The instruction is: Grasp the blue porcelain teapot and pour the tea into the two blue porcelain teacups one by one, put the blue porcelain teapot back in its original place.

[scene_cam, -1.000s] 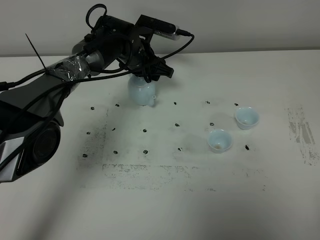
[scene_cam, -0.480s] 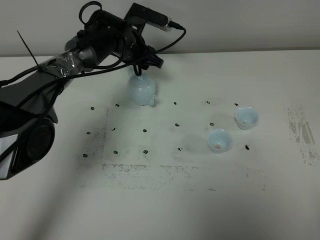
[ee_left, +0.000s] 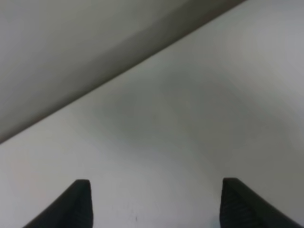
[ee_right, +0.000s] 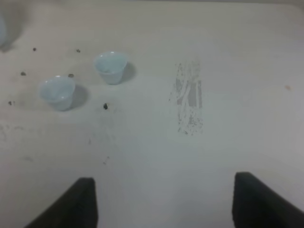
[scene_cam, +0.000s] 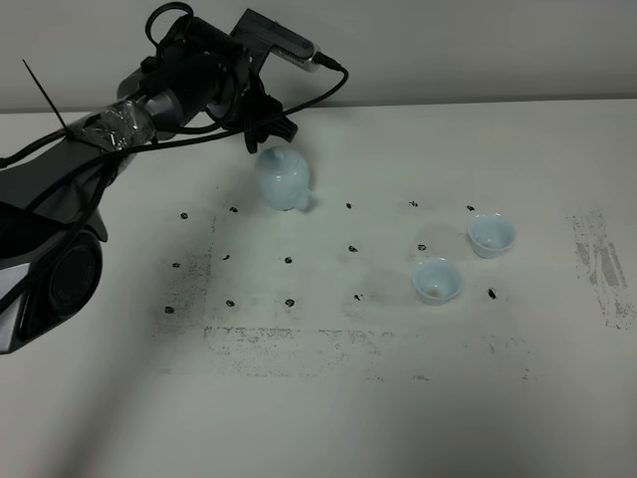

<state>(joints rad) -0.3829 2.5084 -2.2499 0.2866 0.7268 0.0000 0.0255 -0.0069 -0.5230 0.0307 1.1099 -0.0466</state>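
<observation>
On the high camera my left gripper (scene_cam: 267, 127) hangs just beside the teapot (scene_cam: 282, 180), at about its 11 o'clock, jaws spread and grasping nothing. The teapot stands upright on the table (scene_cam: 328, 398). Well apart, toward its 4 o'clock, sits the nearer cup (scene_cam: 437, 280). The farther cup (scene_cam: 492, 234) is at that one's 1 o'clock, close but not touching. My right gripper (ee_right: 164, 202) is released too, with only bare table between its fingers.

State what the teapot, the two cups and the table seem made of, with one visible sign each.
Teapot: probably glazed ceramic; pale blue, soft sheen. Far cup and near cup: likely the same glazed ware; matching colour, smooth rims. Table: matte white board, perhaps laminate; dull, scuffed grey.
</observation>
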